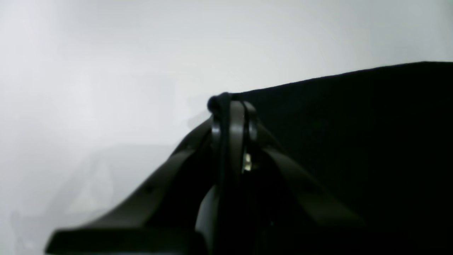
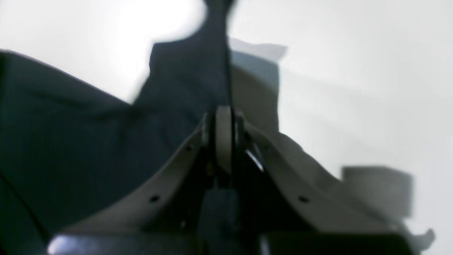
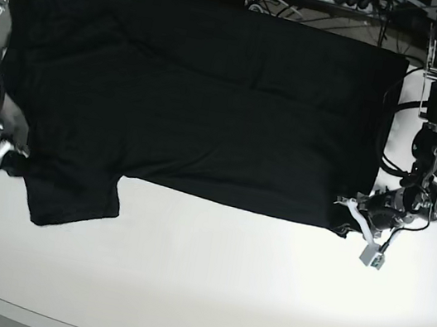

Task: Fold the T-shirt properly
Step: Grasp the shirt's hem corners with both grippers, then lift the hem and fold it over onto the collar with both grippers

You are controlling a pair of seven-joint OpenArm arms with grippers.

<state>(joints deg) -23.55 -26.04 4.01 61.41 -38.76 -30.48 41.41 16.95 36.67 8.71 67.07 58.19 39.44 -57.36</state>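
Tabletop: white, bearing spread black T-shirt.
Left fingers: clamped on hem corner.
Right fingers: clamped on sleeve edge.
Risk: uneven lift skews fold.

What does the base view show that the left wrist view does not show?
Only the base view shows the whole black T-shirt spread flat, its sleeve near the right gripper, and cables behind the table. Only the left wrist view shows closely the left gripper with jaws shut on a bunched shirt corner. Both show the shirt and white table.
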